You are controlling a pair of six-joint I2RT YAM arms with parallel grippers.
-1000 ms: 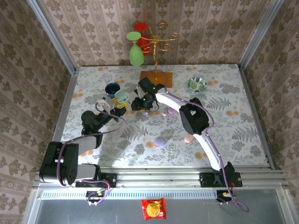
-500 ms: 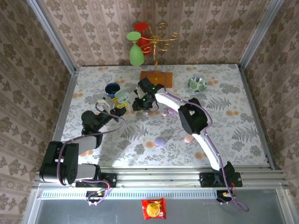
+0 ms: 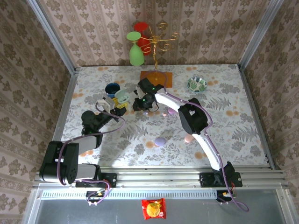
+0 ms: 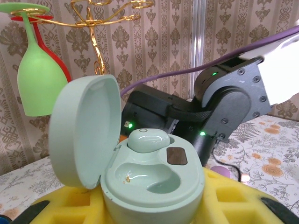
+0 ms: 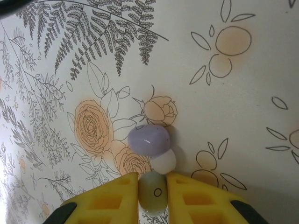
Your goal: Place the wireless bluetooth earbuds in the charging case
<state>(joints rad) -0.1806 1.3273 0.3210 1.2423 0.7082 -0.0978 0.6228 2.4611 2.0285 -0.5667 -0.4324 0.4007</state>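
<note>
Mint-green case [image 4: 154, 186] gripped open in your left jaws — one earbud [image 4: 148, 140] seated, other well empty; right jaws pinch the second earbud [image 5: 153, 195].

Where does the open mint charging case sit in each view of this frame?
Top external: open mint charging case, left of centre, in the left gripper.
Left wrist: the case sits centre foreground, lid up, between yellow pads.
Right wrist: faces the tablecloth; right gripper shut on a mint earbud.
Shared landmark: hanging green wine glass, top external and left wrist.
</note>
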